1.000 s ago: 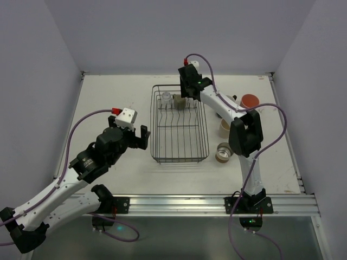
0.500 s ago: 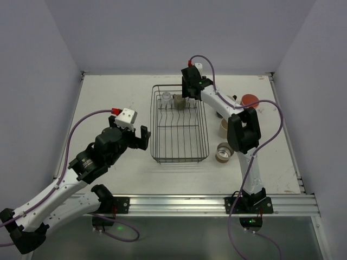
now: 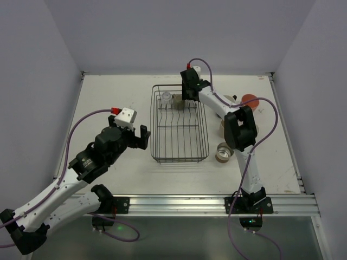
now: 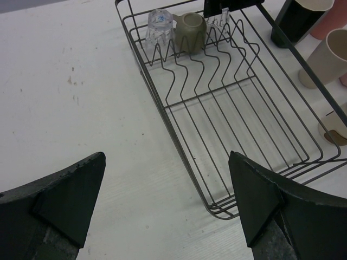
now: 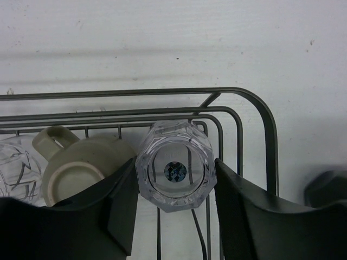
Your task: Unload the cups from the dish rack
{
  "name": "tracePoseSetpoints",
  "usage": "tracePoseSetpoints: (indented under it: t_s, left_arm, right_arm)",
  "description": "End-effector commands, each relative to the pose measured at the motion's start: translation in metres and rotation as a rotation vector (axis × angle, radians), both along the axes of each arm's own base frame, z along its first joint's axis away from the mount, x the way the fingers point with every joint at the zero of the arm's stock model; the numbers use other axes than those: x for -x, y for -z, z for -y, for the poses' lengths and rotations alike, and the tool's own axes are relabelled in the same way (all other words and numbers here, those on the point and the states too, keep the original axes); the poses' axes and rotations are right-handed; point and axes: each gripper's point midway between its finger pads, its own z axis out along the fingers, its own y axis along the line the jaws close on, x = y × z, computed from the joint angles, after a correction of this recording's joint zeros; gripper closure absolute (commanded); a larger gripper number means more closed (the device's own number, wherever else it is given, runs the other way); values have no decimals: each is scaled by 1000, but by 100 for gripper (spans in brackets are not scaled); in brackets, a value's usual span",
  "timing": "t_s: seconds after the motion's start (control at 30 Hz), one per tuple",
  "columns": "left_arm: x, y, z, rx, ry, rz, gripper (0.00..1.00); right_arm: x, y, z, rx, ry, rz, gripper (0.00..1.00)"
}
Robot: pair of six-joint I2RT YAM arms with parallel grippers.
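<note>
1. White desk [image 3: 108,108], lightly scuffed, is closed in by plain pale-lilac walls on three sides. A metal rail [image 3: 179,203] along the near edge carries both arm bases.
2. Compared with a second ago, the left arm has not stirred, and the rack and every cup lie as they did. Only the right arm differs: its elbow has swung inward and away from the near edge, and its forearm reaches further over the rack's far end.
3. Left end effector [image 3: 136,138] hovers just left of the rack's near half. Its fingers [image 4: 68,197] are spread wide with nothing between them.
4. Rack [image 3: 179,142] lies mid-desk, its long side running away from the arms. Its near part is bare wire. Three cups stand in a row among the prongs at its far end: left glass [image 4: 159,27], olive cup [image 4: 191,31] and right glass [image 5: 174,172]. The last two are bottom-up.
5. Right end effector [image 3: 187,98] is down over the rack's far right corner. It is partly closed, with a finger [image 5: 116,211] pressed to each side of the right glass, which still sits in the rack.
6. Olive cup crowds that finger's outer side, though whether they touch cannot be told. The rack's corner wires curve just past the right glass.
7. Right of the rack, on the desk, stand a black mug [image 4: 293,24], a pink tumbler [image 3: 250,101], a beige cup [image 4: 324,58] and a brown cup [image 3: 222,154]. From above, the right arm crosses over the beige cup and hides part of it.
</note>
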Motion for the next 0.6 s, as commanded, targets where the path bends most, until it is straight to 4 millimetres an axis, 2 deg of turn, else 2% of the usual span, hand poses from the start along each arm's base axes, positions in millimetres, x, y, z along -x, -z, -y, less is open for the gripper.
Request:
tracePoseSetpoints:
  t_s: [0.0, 0.07, 0.1, 0.13, 0.17, 0.2, 0.27, 0.3, 0.4, 0.43, 0.5, 0.53, 0.57]
  left_arm:
    - [-6, -8, 3, 24, -1, 32, 0]
    - [-7, -7, 3, 22, 1, 28, 0]
    - [-8, -6, 4, 20, 1, 25, 0]
    - [-8, -5, 4, 17, 1, 21, 0]
    - [-9, -4, 4, 17, 0, 18, 0]
    - [-10, -3, 5, 12, 0, 14, 0]
    - [-11, -2, 8, 12, 12, 7, 0]
    - [-12, -1, 9, 10, 13, 1, 0]
    - [-13, -6, 15, 26, 35, 7, 0]
    - [-13, -9, 16, 36, 37, 12, 0]
    - [-13, -21, 21, 72, 51, 21, 0]
    - [-13, -25, 23, 87, 59, 23, 0]
    - [-12, -29, 27, 113, 69, 22, 0]
  right_arm:
    - [-16, -13, 0, -23, 17, 53, 54]
    - [-18, -18, 2, -19, 28, 84, 62]
    - [-18, -35, 3, -35, 28, 117, 65]
    - [-17, -39, 0, -47, 22, 142, 69]
    - [-17, -48, 0, -54, 18, 166, 70]
    - [-16, -71, -1, -77, 13, 212, 71]
    - [-12, -83, -5, -90, -9, 260, 72]
    - [-7, -105, -9, -106, -25, 302, 72]
    - [1, -125, -19, -139, -68, 365, 72]
    - [5, -139, -20, -161, -81, 398, 72]
    - [13, -145, -26, -178, -105, 409, 72]
    - [17, -160, -27, -203, -114, 435, 72]
    - [22, -166, -29, -227, -124, 444, 73]
